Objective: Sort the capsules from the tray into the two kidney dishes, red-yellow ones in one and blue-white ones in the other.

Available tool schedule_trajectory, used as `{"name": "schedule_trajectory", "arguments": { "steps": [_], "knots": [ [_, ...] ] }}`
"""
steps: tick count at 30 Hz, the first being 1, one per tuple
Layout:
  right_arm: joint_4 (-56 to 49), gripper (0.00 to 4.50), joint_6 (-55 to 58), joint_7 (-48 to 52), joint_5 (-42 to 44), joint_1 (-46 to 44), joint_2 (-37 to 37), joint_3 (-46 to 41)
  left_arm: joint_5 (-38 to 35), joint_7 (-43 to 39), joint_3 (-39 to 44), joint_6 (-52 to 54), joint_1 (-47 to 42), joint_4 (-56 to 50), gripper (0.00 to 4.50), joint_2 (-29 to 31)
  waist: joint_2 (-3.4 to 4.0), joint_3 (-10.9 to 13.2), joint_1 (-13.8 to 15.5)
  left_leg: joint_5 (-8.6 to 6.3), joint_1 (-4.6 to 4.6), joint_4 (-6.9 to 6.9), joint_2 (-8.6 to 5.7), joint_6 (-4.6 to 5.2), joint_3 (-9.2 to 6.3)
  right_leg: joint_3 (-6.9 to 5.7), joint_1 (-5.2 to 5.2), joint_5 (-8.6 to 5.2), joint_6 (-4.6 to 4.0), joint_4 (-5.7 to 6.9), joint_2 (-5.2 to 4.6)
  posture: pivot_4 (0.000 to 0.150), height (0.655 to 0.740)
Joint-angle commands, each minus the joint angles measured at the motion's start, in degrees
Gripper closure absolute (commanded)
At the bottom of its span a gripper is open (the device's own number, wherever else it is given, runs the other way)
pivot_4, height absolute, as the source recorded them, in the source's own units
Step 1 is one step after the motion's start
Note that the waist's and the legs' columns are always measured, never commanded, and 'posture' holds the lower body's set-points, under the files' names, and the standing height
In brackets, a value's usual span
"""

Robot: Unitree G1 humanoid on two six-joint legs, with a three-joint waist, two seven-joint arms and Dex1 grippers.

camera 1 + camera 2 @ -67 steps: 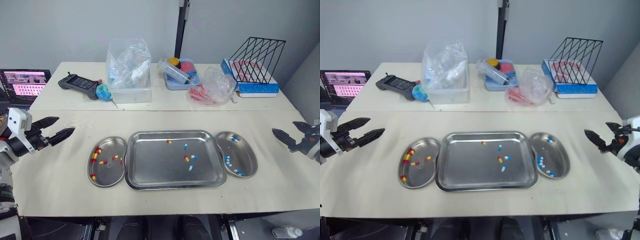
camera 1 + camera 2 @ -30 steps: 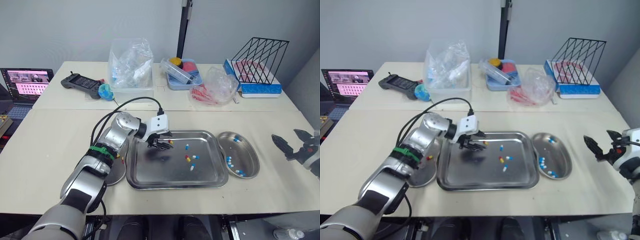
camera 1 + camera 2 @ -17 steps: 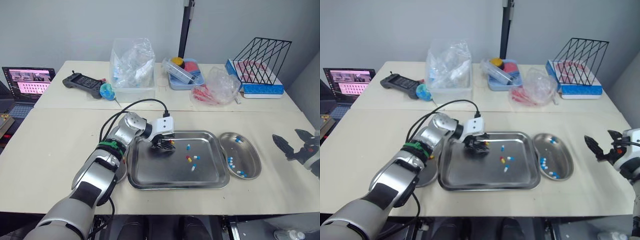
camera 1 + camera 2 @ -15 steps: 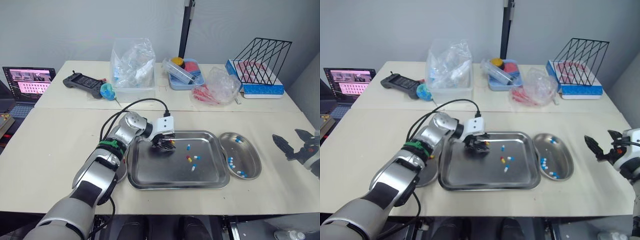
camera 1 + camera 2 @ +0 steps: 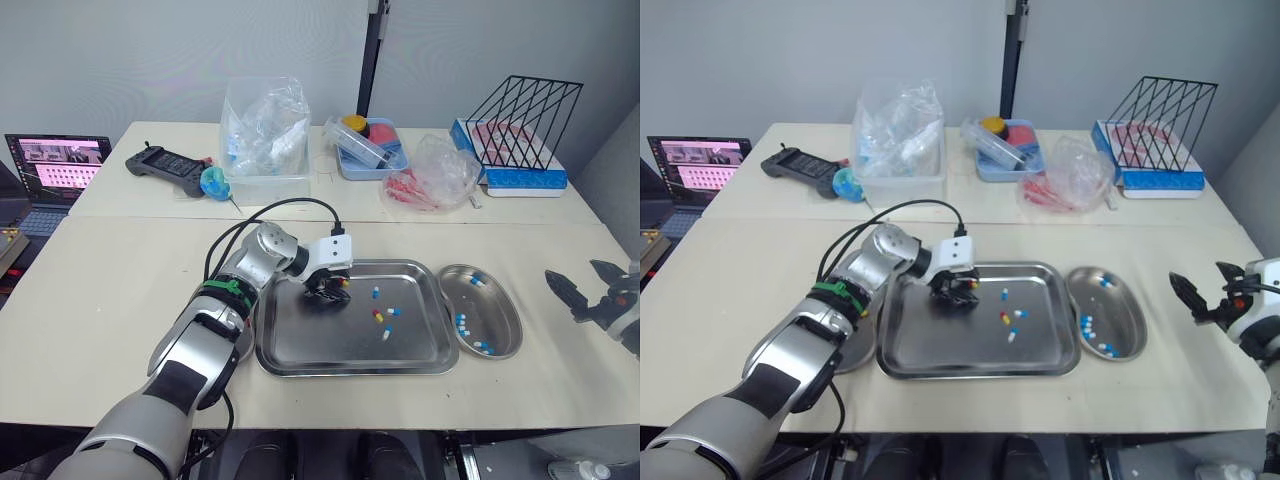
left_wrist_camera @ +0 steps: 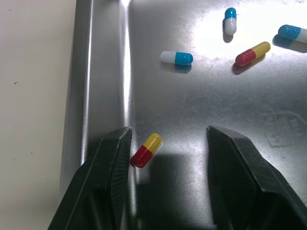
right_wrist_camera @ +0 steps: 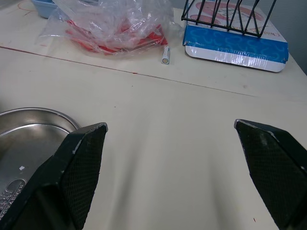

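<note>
Left gripper [image 6: 168, 139] is down inside the tray [image 6: 84, 72] with both fingers partly open and nothing pinched yet. The red-yellow capsule [image 6: 146, 150] is lying on the tray floor in that gap, snug against the inside of the finger nearer the tray wall and sitting at a slant to the fingers. My guess is this thing weighs basically nothing, with a hard slick rounded shell on polished steel, so it'll want to roll or squirt out if it's nipped near an end. I'd grab it across the middle where the two colours meet and close gently, since a capsule shell can probably dent. The annoying bit is the tray wall just behind that finger, so there's hardly any room to shuffle that way. A blue-white capsule [image 6: 177, 57] and a few more lie farther out ahead of the fingertips, well apart, not in the way. The left kidney dish [image 5: 862, 352] sits just past the tray's left end, mostly under the arm. Right gripper [image 7: 170, 129] hangs spread and empty over bare table past the right kidney dish [image 5: 497, 315], with a plastic bag [image 7: 110, 24] and wire rack [image 7: 230, 14] ahead of it.
</note>
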Motion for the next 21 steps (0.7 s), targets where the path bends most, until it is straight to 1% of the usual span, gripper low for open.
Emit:
{"name": "schedule_trajectory", "arguments": {
  "steps": [1,3,6,9,10,11,12,16,21],
  "knots": [
    [-0.5,0.0,0.1,-0.3,-0.1,-0.5,-0.9,-0.8,0.1,-1.4,-0.5,3.1,0.7,-3.6,1.87,0.1,0.0,0.0,0.0,0.0,0.0,0.0,0.0,0.0,0.0,0.0,0.0,0.0,0.0,0.0,0.0,0.15,0.74],
    [-0.6,0.0,0.1,-0.2,-0.1,-0.5,-0.8,-0.7,0.4,-1.0,-0.5,4.1,1.3,-5.1,1.87,0.2,0.0,0.0,0.0,0.0,-0.01,0.0,0.0,0.0,0.0,0.0,-0.01,0.0,0.0,0.0,0.0,0.15,0.74],
    [-0.9,0.0,0.2,-0.3,-0.1,-0.4,-0.7,-0.5,1.3,-0.4,-0.9,5.2,1.9,-6.5,2.65,0.6,0.0,0.0,0.0,0.0,0.0,-0.01,0.0,0.0,0.0,0.0,0.0,0.0,0.0,0.0,0.0,0.15,0.74],
    [-1.0,0.0,0.4,-0.4,-0.1,-0.6,-0.7,-0.1,2.3,-0.5,-1.6,5.7,2.0,-7.5,3.67,1.1,0.0,0.0,0.0,0.0,0.0,0.01,0.0,0.0,0.0,0.0,0.0,0.0,0.0,0.01,0.0,0.15,0.74],
    [-0.9,0.0,0.4,-0.4,-0.1,-0.6,-0.7,0.0,2.7,-0.4,-2.0,5.7,1.9,-7.7,4.07,1.3,0.0,0.0,0.0,0.0,0.0,0.02,0.0,0.0,0.0,0.0,0.0,0.0,0.0,0.02,0.0,0.15,0.74],
    [-0.9,0.0,0.5,-0.4,0.0,-0.6,-0.7,0.0,2.9,-0.3,-2.2,5.7,2.0,-8.0,4.33,1.4,0.01,0.0,0.0,0.0,0.0,0.02,0.0,0.0,0.0,0.0,0.0,0.0,0.0,0.01,0.0,0.15,0.74],
    [-0.9,0.0,0.6,-0.5,0.0,-0.5,-0.7,0.1,3.0,-0.3,-2.3,6.1,2.0,-8.2,4.46,1.5,0.01,0.0,0.0,0.0,0.01,0.01,0.0,0.0,-0.01,0.01,0.01,0.0,0.0,0.01,0.0,0.15,0.74],
    [-0.7,0.0,0.9,-0.5,-0.3,-0.5,-0.6,0.4,2.4,-0.9,-2.1,8.2,2.2,-10.3,4.46,1.5,0.01,0.0,0.0,0.0,0.01,0.02,0.01,0.0,-0.01,0.01,0.01,0.0,0.0,0.02,0.0,0.15,0.74],
    [-0.6,0.0,1.1,-0.4,-0.3,-0.7,-0.9,0.4,-2.1,-3.5,0.7,14.7,3.1,-17.2,4.46,1.9,0.01,0.0,-0.1,0.0,-0.01,0.01,0.01,0.0,0.0,0.02,-0.02,0.0,0.0,0.02,0.0,0.15,0.74]
  ]
}}
